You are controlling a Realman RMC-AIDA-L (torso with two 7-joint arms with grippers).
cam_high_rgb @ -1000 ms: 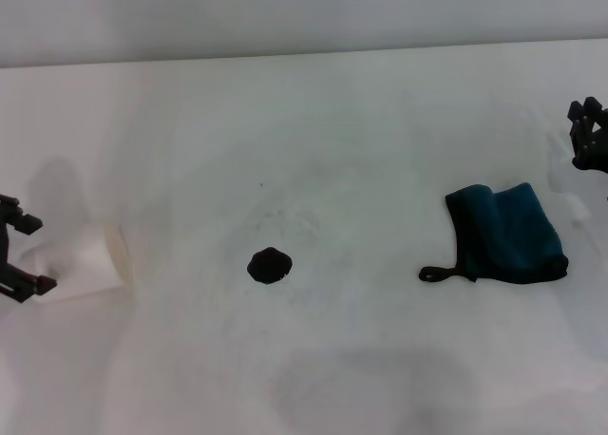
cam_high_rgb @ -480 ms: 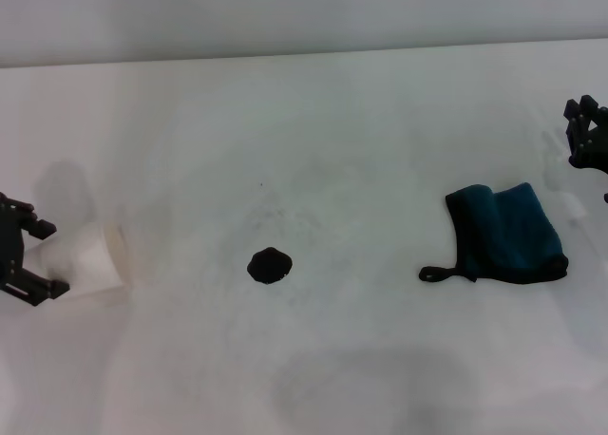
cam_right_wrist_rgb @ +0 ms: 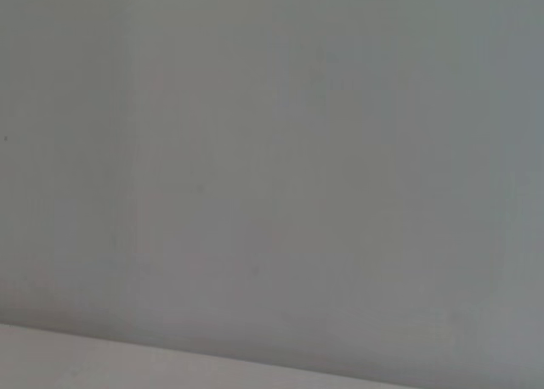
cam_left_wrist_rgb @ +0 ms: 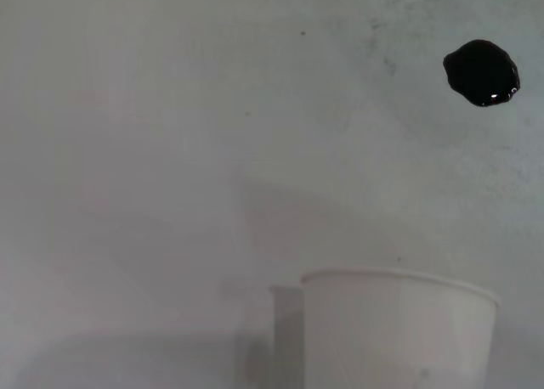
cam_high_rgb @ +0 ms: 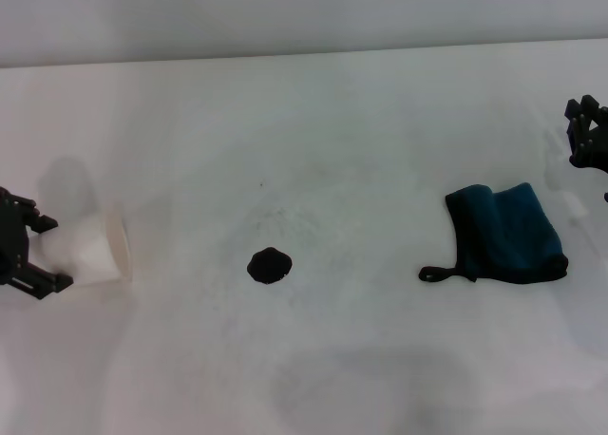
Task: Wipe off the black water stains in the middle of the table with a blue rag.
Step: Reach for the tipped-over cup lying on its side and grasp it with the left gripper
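The black water stain (cam_high_rgb: pixel 269 265) is a small glossy blot in the middle of the white table (cam_high_rgb: pixel 361 150); it also shows in the left wrist view (cam_left_wrist_rgb: pixel 481 72). The blue rag (cam_high_rgb: pixel 508 232) lies crumpled at the right, its black loop (cam_high_rgb: pixel 432 274) pointing toward the stain. My left gripper (cam_high_rgb: pixel 43 253) is at the far left, open around the base end of a white paper cup (cam_high_rgb: pixel 95 250), whose rim faces the stain. My right gripper (cam_high_rgb: pixel 589 136) is at the right edge, beyond the rag and apart from it.
The paper cup fills the low part of the left wrist view (cam_left_wrist_rgb: pixel 399 329). A tiny dark speck (cam_high_rgb: pixel 262 182) lies beyond the stain. The table's far edge meets a grey wall (cam_high_rgb: pixel 304 17). The right wrist view shows only blank grey surface.
My left gripper and the cup have shifted slightly to the right. The right gripper, the rag and the stain have not moved.
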